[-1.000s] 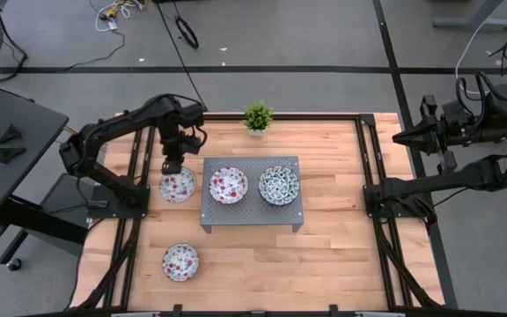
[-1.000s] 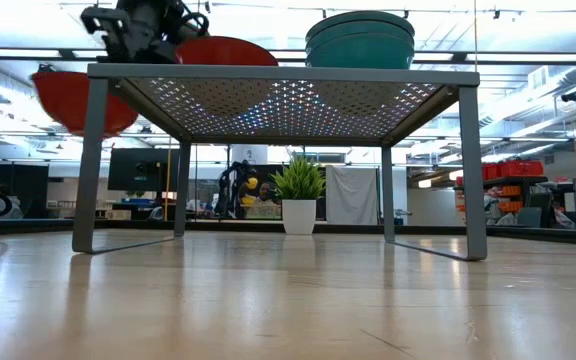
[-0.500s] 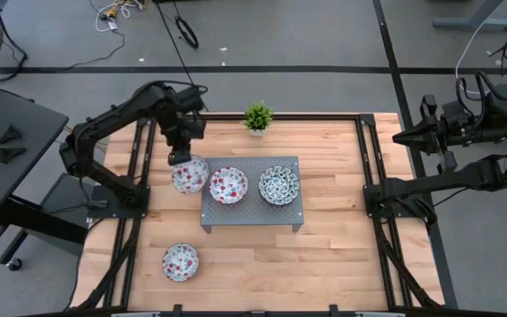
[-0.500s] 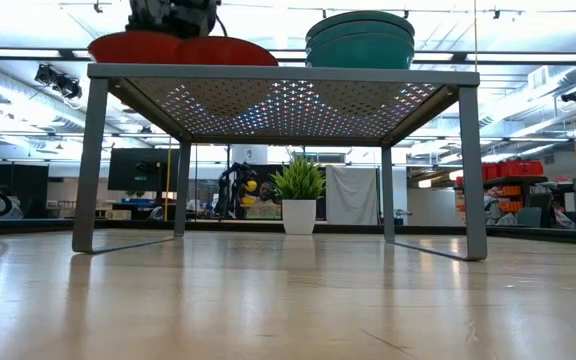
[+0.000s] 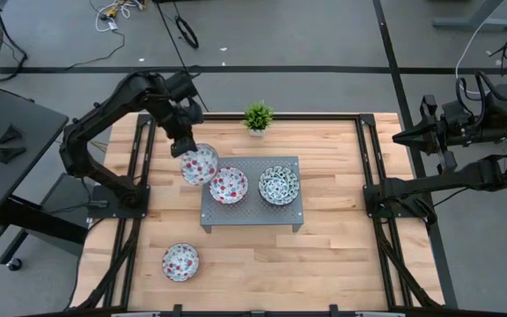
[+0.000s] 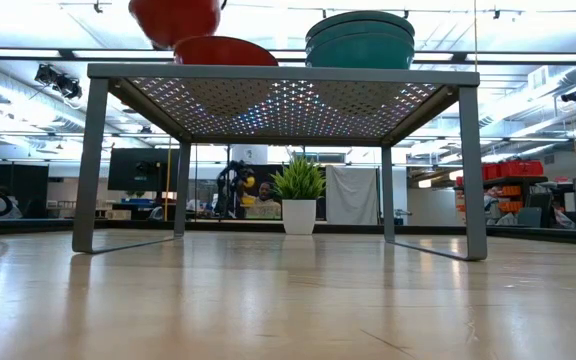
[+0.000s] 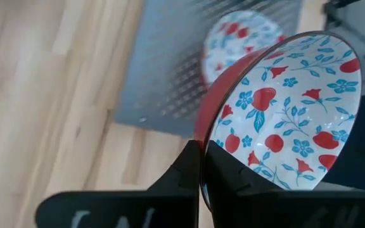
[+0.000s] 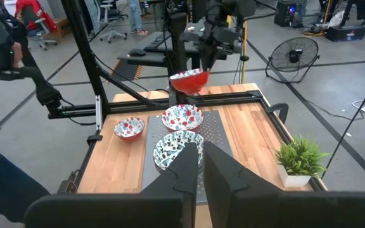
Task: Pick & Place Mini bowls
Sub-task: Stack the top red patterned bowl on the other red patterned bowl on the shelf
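My left gripper [image 5: 186,150] pinches the thin rim of a glossy red-flowered bowl [image 5: 199,165], lifted and tilted over the perforated metal stand's [image 5: 252,216] corner. My right gripper [image 5: 400,136] waits closed beyond the wooden counter [image 5: 324,264].

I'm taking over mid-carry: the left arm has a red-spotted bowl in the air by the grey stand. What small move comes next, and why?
Probably shift it over the red-spotted bowl on the stand, then lower. The left gripper pinches the held bowl by its rim, hanging above the grey stand corner.
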Tool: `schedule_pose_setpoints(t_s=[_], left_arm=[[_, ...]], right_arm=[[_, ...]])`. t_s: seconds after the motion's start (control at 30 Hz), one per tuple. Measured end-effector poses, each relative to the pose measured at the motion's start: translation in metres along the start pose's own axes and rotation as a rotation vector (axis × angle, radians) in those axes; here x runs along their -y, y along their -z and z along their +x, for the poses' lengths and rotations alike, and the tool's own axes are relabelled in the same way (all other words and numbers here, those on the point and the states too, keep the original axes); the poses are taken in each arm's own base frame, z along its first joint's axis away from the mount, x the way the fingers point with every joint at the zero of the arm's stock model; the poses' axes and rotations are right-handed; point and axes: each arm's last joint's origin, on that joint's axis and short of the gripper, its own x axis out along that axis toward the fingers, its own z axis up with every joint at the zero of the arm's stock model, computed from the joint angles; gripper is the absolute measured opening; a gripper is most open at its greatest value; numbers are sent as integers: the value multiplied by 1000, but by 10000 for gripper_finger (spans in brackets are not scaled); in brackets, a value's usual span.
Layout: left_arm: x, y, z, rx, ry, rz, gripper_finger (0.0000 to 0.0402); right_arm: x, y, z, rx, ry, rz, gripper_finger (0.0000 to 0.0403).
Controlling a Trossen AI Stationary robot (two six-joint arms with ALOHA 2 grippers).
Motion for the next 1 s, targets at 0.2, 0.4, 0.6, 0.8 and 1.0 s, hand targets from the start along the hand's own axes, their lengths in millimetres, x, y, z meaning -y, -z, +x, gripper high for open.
schedule_pose_setpoints(t_s=[0.2, 0.4, 0.6, 0.8, 1.0], left_arm=[[16, -6, 4, 27, 84, -45, 9], [29, -17, 10, 89, 120, -85, 9], [31, -33, 24, 101, 139, -305, 9], [28, -39, 38, 51, 136, -401, 9], [24, -41, 49, -16, 130, -472, 9]], right_arm=[[0, 0, 0, 0, 0, 0, 29], [0, 0, 0, 0, 0, 0, 29], [0, 0, 0, 0, 0, 0, 29], [0, 0, 0, 0, 0, 0, 29], [0, 0, 0, 0, 0, 0, 29]])
